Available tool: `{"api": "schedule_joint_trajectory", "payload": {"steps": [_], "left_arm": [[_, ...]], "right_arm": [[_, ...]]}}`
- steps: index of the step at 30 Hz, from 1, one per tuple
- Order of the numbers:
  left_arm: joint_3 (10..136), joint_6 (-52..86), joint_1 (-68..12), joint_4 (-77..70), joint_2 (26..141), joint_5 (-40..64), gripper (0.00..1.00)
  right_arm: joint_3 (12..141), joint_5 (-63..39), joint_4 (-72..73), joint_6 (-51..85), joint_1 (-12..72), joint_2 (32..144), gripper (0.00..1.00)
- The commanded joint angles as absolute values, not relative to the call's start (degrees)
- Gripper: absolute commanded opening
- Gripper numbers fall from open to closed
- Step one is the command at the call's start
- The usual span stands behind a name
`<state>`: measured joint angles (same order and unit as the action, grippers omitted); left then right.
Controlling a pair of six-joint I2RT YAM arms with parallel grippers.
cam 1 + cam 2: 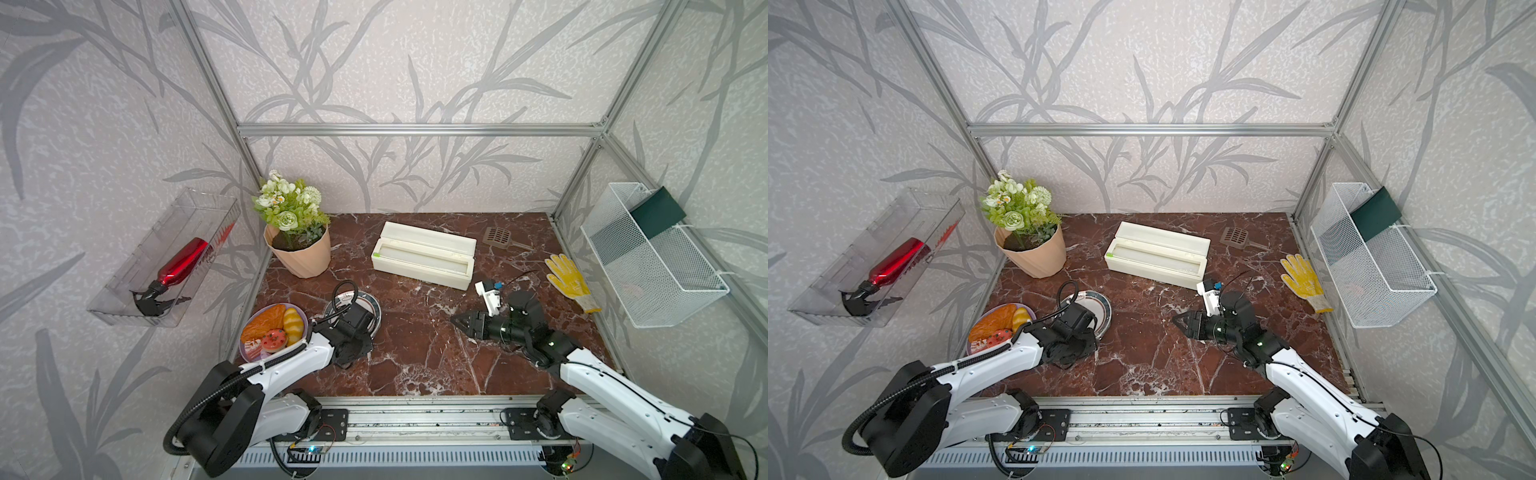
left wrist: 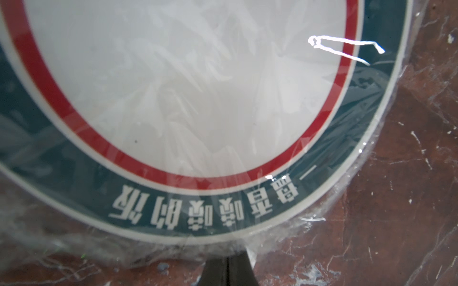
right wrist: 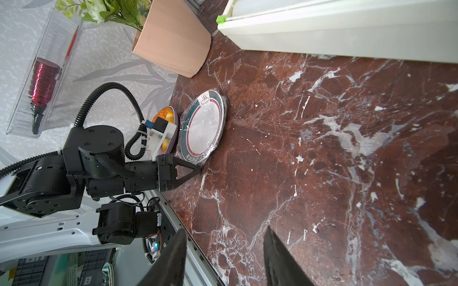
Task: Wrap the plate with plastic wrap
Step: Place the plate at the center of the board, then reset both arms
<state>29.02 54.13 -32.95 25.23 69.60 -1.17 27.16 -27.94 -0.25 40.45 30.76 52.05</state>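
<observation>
Plate (image 3: pixel 202 123): wrap (image 2: pixel 62 245) on, hem-tucking likely. Left gripper (image 2: pixel 227 268) pressed together at hem; right gripper (image 3: pixel 224 260) spread. Next: tuck under rim.

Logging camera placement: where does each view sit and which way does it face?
Top views: high behind the robot, looking down at the table; left arm and right arm show.
Left wrist: close above the plate under plastic wrap; shut left gripper shows.
Right wrist: low, facing the plate; open right gripper shows.
Shared: the plate, in all.

Left arm (image 1: pixel 291 361) overlaps the plate (image 1: pixel 373 310); right gripper (image 1: pixel 455 321) lies well apart.
</observation>
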Motion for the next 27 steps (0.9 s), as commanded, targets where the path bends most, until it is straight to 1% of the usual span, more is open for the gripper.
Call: {"api": "schedule_joint_trajectory", "payload": {"steps": [1, 3, 5, 8, 9, 10, 11, 12, 13, 15, 16, 18, 19, 21, 22, 23, 25, 26, 27], "left_arm": [[30.1, 54.2, -32.8, 29.9, 70.7, -6.5, 0.0], [30.7, 53.6, -32.8, 30.7, 69.7, -7.2, 0.02], [31.3, 51.0, -32.8, 30.1, 68.3, -5.3, 0.04], [33.1, 46.8, -32.9, 30.7, 64.3, -0.9, 0.13], [34.0, 44.8, -32.9, 30.5, 62.2, 1.0, 0.17], [34.7, 42.8, -33.0, 30.3, 59.9, 2.5, 0.25], [35.3, 41.7, -33.0, 29.9, 57.7, 3.5, 0.35], [36.0, 40.4, -32.9, 28.8, 55.3, 4.1, 0.59], [37.3, 38.9, -32.9, 28.2, 53.3, 4.9, 0.99], [41.6, 35.8, -32.6, 30.2, 51.2, 1.4, 0.99], [44.4, 34.7, -32.5, 32.3, 51.0, -3.0, 0.99], [48.7, 33.2, -32.3, 35.9, 51.3, -16.1, 0.99], [49.2, 30.7, -32.2, 35.1, 51.2, -23.7, 0.99], [47.4, 27.7, -31.1, 30.9, 50.7, -36.2, 0.99], [45.2, 25.0, -29.4, 25.9, 50.1, -38.7, 0.99], [42.4, 20.6, -27.0, 20.1, 49.3, -36.2, 0.99], [36.4, 14.0, -20.0, 8.3, 48.3, -26.7, 0.99], [33.9, 11.6, -17.4, 4.0, 48.4, -24.1, 0.99], [31.3, 10.0, -15.0, -0.5, 49.0, -24.2, 0.99]], "right_arm": [[27.5, -27.7, 1.1, 40.3, 31.0, 51.5, 0.5], [27.6, -27.8, 1.2, 40.3, 31.0, 51.5, 0.5], [27.8, -27.9, 0.9, 40.2, 31.0, 51.3, 0.5], [29.1, -28.0, -1.2, 38.5, 31.0, 50.3, 0.56], [30.0, -27.7, -3.0, 37.1, 31.0, 49.6, 0.66], [31.4, -26.5, -5.7, 34.7, 31.0, 48.9, 0.96], [33.0, -24.2, -9.2, 32.8, 31.0, 48.3, 0.99], [35.2, -21.5, -13.1, 31.1, 31.1, 47.6, 0.99], [37.5, -18.8, -16.8, 29.8, 31.1, 47.3, 0.99], [41.8, -15.5, -20.9, 27.2, 31.1, 47.7, 0.99], [43.6, -13.3, -22.2, 26.3, 31.1, 48.1, 0.99], [45.0, -7.2, -22.3, 24.6, 31.1, 48.9, 0.99], [44.5, -4.1, -19.8, 22.4, 31.0, 48.8, 0.99], [41.8, -1.3, -12.9, 16.4, 31.0, 47.8, 0.99], [40.7, -0.8, -9.6, 13.6, 31.0, 47.3, 0.99], [40.3, 0.0, -7.5, 11.8, 31.0, 47.1, 0.99], [39.7, 2.9, -3.8, 6.4, 31.0, 47.6, 0.99], [39.0, 5.6, -2.1, 4.7, 31.0, 48.0, 0.99], [37.9, 10.3, 0.7, 4.1, 31.0, 48.6, 0.99]]}}
